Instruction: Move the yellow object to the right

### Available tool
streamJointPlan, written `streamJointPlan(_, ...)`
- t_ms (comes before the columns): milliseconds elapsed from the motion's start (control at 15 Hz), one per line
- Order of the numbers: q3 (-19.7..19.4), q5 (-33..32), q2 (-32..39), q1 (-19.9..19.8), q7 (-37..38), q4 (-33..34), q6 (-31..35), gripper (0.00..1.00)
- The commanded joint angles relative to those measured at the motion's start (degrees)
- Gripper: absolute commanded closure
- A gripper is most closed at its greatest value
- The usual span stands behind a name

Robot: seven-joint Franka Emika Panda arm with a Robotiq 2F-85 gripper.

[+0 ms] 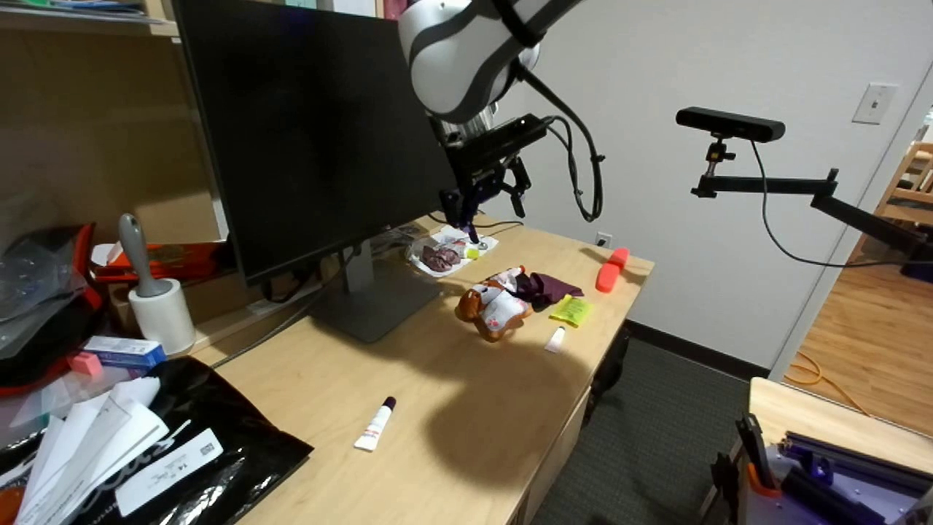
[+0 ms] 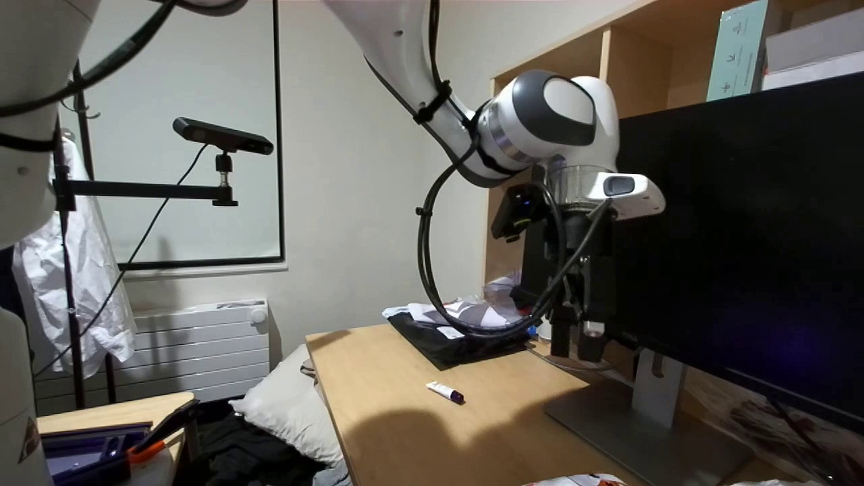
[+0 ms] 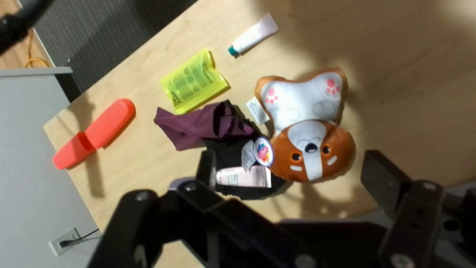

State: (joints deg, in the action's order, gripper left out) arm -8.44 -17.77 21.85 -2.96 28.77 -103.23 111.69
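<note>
We see the gripper [image 3: 292,172] hanging above the desk [image 1: 313,372], its fingers spread well apart. Down on the desk lies the orange-brown and white plush dog [image 3: 306,128], just beside the purple cloth [image 3: 197,124], and we find the yellow packet [image 3: 193,82] near the dog

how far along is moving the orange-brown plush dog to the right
Done: no move I can confirm; the orange-brown, white-bellied plush dog lies on the pale wooden desk. Held: nothing; the black two-fingered hand hangs open above. Left: probably grasp, rightward move, release.
</note>
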Motion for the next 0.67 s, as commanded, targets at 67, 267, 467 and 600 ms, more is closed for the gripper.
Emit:
streamJointPlan(67,-1.19,2.29,6.67,-1.78,-7.02,6.30,-5.93,0.00)
streamJointPlan(267,-0.42,6.81,11.16,-4.25,-12.32,9.43,-6.03,0.00)
streamJointPlan(467,0.27,11.96,14.80,-6.35,-17.12,11.92,-6.01,0.00)
streamJointPlan(600,0.34,13.58,16.94,-7.18,-19.88,13.55,-6.70,0.00)
